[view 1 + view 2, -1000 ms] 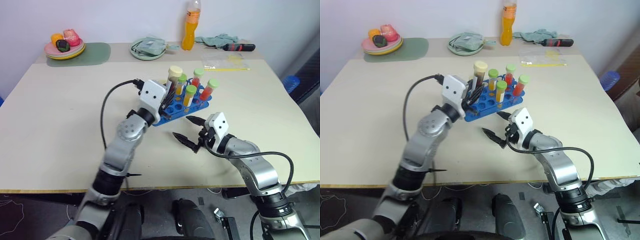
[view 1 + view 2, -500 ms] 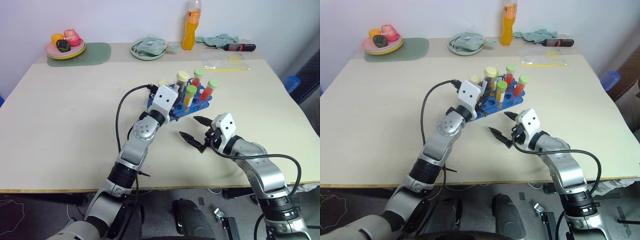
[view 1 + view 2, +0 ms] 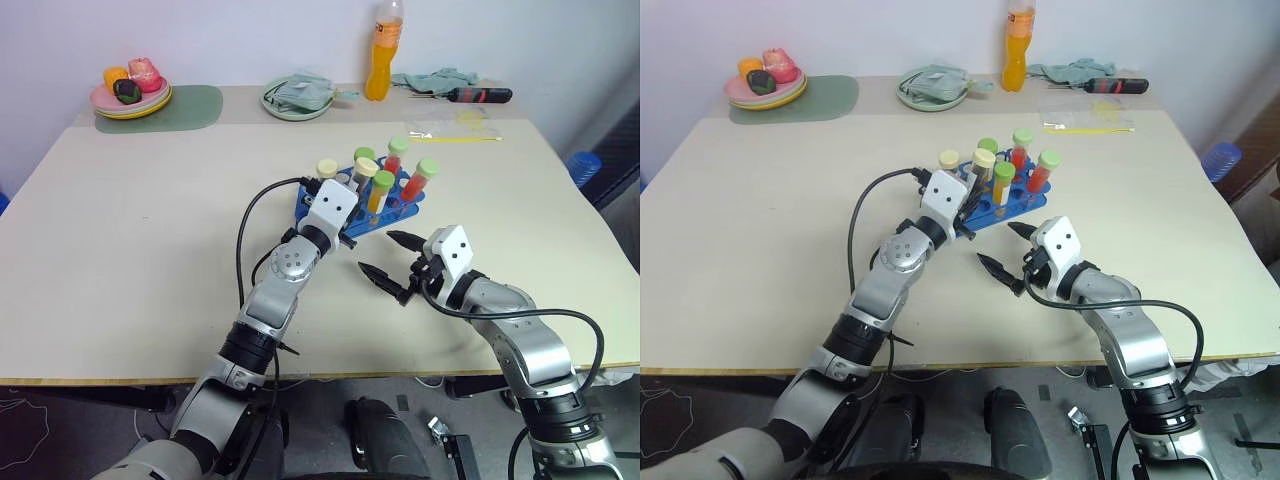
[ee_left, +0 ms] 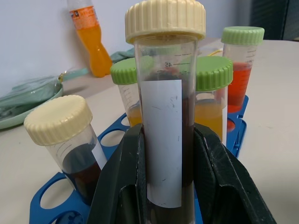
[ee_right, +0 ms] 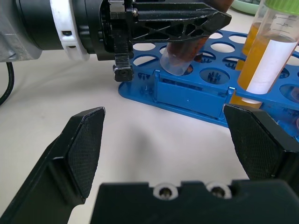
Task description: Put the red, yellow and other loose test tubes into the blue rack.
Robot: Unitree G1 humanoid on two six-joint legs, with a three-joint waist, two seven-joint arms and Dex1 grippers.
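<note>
Blue rack, head views: the small bright blue plastic rack with round holes (image 3: 372, 207) lies directly under and ahead of the left claw (image 3: 345, 203), and just beyond the right claw (image 3: 388, 258).
Left claw, head views: clamped on a clear plastic tube of dark brown liquid with a cream screw cap (image 3: 362, 175), poised over the rack's near edge.
Right claw, head views: spread wide with nothing between its fingers, low over the beige table (image 3: 150, 230), just short of the rack.
Tube, left wrist view: upright between the two black fingers (image 4: 122, 186); green-capped orange and red tubes (image 4: 212, 98) stand behind it, and a second cream-capped dark tube (image 4: 70, 140) sits beside it.
Tube tip, right wrist view: the rounded bottom (image 5: 176, 63) is tilted and sits at the rim of a hole in the near row; whether it is inside I cannot tell.
Advice: my judgement is to bring the tube vertical, centre it on the hole, lower until seated, then release.
Risk: a slanted push could shift the light rack.
</note>
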